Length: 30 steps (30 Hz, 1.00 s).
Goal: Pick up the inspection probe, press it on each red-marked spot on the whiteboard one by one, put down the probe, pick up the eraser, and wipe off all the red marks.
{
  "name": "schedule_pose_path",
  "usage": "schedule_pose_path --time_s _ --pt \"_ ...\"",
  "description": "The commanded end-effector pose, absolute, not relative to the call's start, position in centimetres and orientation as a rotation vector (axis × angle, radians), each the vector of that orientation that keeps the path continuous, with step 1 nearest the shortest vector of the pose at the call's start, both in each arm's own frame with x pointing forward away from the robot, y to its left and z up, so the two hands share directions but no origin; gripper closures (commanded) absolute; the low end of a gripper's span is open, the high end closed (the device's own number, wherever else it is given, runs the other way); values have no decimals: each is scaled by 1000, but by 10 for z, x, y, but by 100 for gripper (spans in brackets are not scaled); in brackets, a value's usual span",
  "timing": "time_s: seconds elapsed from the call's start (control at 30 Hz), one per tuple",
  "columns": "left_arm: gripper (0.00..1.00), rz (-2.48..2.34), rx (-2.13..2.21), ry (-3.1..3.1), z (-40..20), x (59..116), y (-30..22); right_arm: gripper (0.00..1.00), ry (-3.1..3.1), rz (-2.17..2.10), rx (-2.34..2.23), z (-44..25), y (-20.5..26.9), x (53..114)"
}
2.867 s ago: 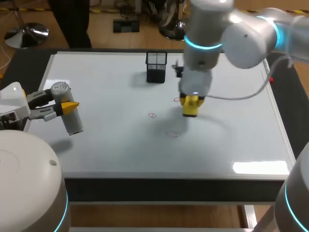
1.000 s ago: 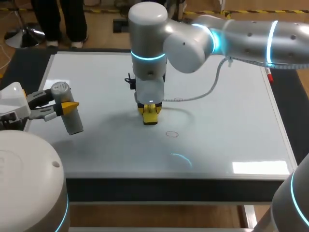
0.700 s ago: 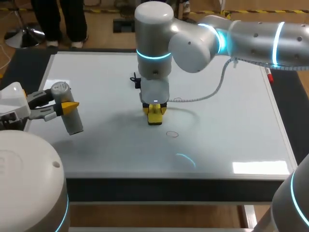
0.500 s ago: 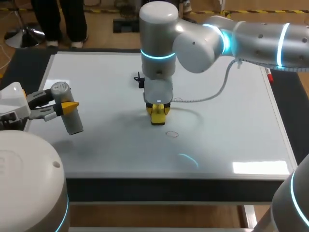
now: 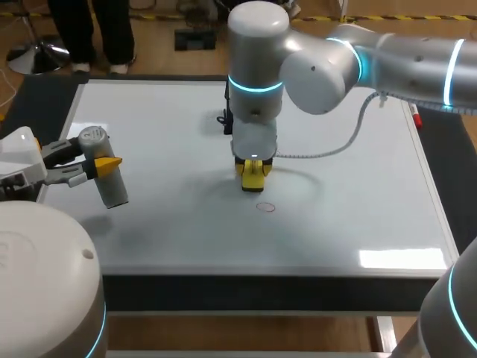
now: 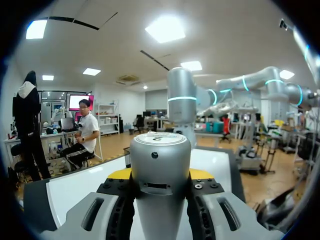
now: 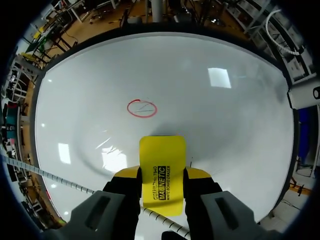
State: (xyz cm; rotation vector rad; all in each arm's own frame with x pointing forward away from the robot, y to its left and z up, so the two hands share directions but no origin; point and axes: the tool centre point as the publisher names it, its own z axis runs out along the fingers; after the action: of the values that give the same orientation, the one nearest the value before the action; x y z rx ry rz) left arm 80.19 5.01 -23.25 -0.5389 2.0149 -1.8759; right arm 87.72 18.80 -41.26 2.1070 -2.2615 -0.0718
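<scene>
Wiping looks like the step in hand: your right gripper pinches the yellow eraser from both sides, down at the whiteboard near frame centre; contact can't be confirmed. Only one red circle shows, just below the eraser and apart from it. The next move calls for sliding the eraser up-frame and to the right, pressed flat. Your left gripper, at mid left, is clamped on the grey inspection probe, not put down.

Grey probe gripped by left tool at whiteboard's left edge; yellow eraser in right tool, mid-board, near red circle.
</scene>
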Motion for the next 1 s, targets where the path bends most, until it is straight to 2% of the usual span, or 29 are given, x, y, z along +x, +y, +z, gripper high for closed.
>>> schedule_pose_path --time_s 0.03,0.27,1.0 --pt "100 -1874 -540 2014 -231 801 50 100 -2273 -49 2127 -390 174 873" --pt "100 -1874 -540 2014 -231 801 50 100 -2342 8 2075 -374 142 879" --pt "100 -1874 -540 2014 -231 801 50 100 -2519 -47 1807 -366 -16 863"
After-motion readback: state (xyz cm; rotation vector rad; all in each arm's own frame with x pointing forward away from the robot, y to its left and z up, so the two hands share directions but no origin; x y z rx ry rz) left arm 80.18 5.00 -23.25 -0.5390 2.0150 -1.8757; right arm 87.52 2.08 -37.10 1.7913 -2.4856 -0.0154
